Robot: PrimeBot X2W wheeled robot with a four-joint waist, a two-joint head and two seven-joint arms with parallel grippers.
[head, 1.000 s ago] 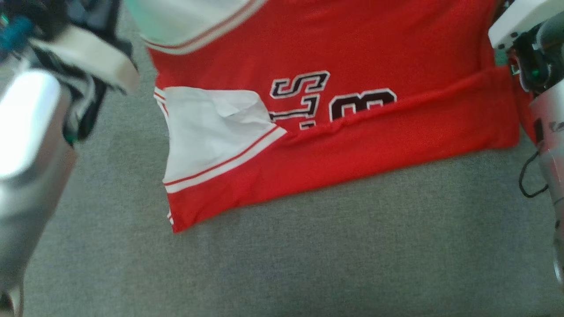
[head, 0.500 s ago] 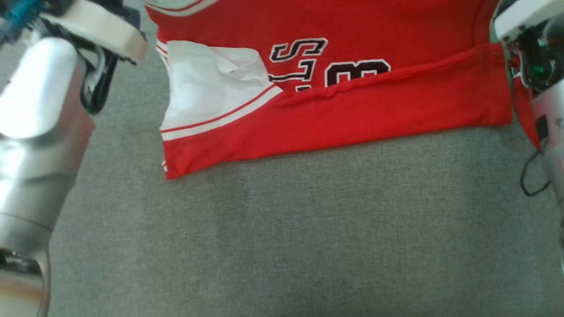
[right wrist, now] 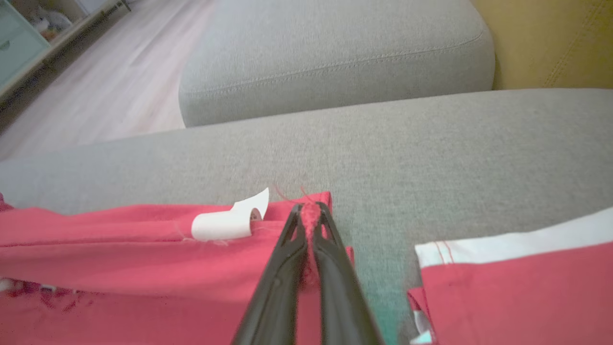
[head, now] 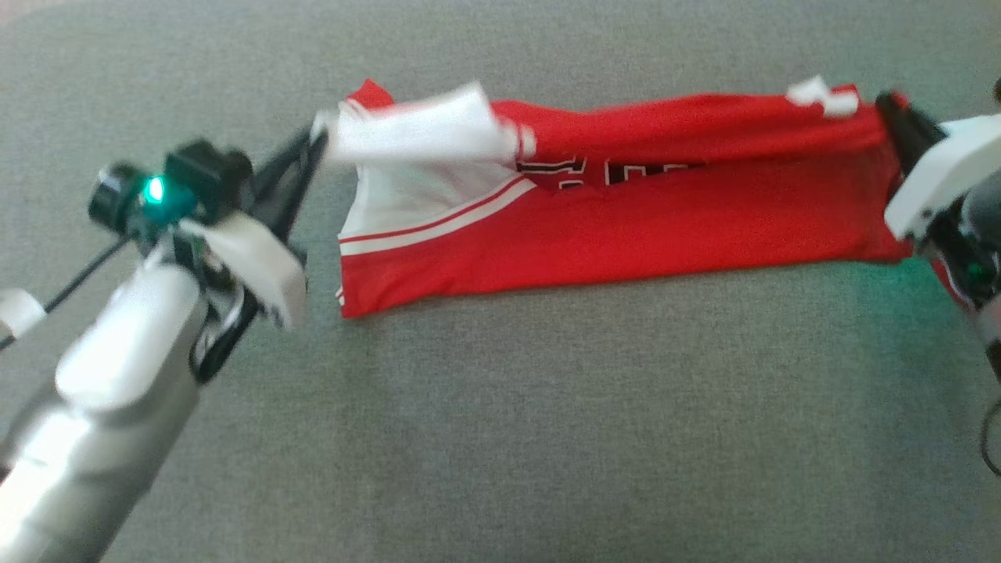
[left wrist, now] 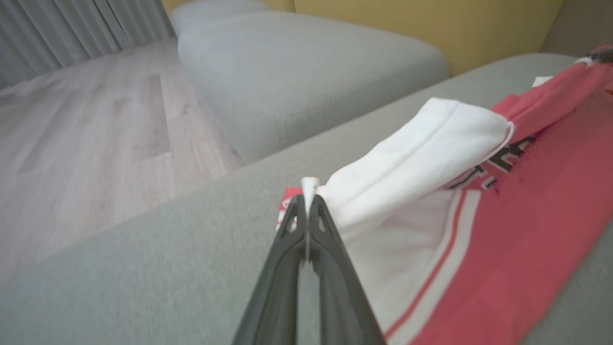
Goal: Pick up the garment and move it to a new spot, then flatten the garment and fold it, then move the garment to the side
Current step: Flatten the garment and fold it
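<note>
The garment [head: 626,227], a red jersey with white sleeve panels and dark lettering, lies as a long folded band across the grey cushion [head: 547,438]. My left gripper [head: 317,139] is shut on the white sleeve edge [left wrist: 412,143] at the band's left end, holding it slightly raised. At the right end my right gripper [head: 887,105] is shut on a red corner [right wrist: 310,211] beside a curled white label [right wrist: 222,224]. The upper layer droops over most of the lettering. Another red and white garment [right wrist: 517,282] lies near the right wrist.
The cushion extends wide toward the front of the head view. Beyond it stands a second grey cushion block [left wrist: 297,72], with wooden floor [left wrist: 96,124] to its left and a yellow backrest [left wrist: 431,24] behind. A cable [head: 78,274] trails from the left wrist.
The head view has shifted, so the whole garment and both grippers now show. The held upper edge has come down over the lettering, and the garment now forms a narrower band.
</note>
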